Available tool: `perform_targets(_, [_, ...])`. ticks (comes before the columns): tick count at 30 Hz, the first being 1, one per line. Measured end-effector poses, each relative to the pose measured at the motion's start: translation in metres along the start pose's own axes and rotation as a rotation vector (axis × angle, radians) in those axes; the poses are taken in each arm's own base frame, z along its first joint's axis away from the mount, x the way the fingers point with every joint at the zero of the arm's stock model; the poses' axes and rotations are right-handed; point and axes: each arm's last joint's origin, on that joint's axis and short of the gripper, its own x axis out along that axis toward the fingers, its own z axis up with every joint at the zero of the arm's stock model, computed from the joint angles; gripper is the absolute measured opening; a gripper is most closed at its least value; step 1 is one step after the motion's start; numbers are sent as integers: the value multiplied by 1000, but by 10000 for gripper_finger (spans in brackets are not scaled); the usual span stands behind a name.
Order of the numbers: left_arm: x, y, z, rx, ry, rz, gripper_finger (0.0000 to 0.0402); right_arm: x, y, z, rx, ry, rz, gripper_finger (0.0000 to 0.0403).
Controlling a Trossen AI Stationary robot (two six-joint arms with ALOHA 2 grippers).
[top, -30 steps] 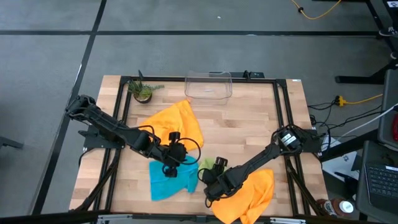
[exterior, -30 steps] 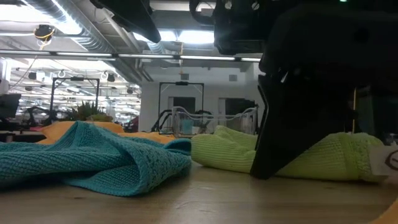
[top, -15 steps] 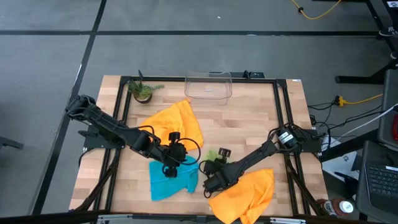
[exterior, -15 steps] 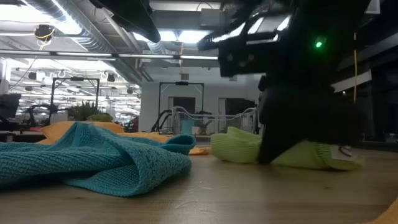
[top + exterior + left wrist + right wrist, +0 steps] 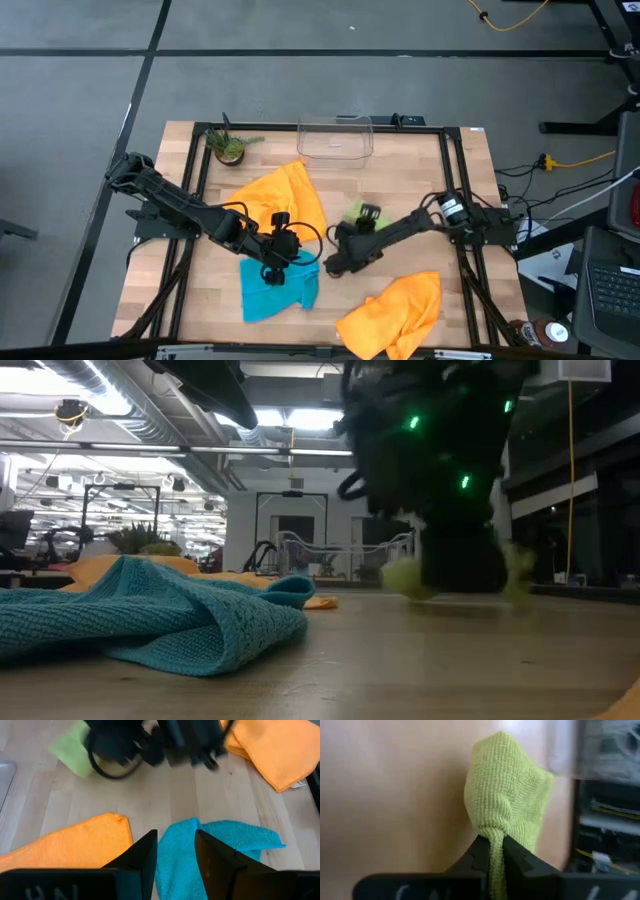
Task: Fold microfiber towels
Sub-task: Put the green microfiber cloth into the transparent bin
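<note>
Near the front edge of the table (image 5: 400, 200), an orange towel (image 5: 395, 312) and a teal towel (image 5: 275, 288) are spread out. Over the teal one, the left gripper (image 5: 175, 851) is held with its fingers apart. Farther back, the lime green towel (image 5: 507, 795) is pinched tight by the right gripper (image 5: 490, 851). A good bunch is caught, so it is held securely. That pinch is shown clearly only in the right wrist view; in the high view the green towel is mostly hidden.
</note>
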Motion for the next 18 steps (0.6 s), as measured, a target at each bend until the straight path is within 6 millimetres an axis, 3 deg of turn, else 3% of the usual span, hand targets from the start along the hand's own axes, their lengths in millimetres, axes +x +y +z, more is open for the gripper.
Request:
perform_targets(6, [0,0,0,3,2,3,123,-4,-65,6,79,-56,-157,20])
perform_targets(11, [0,0,0,3,3,4,123,6,-125,17,130,-87,-214,20])
perform_targets(15, [0,0,-1,6,8,6,123,28,-173,35,103,-99,-201,20])
perform_targets(18, [0,0,-1,15,9,6,123,50,-208,58,67,-173,-99,20])
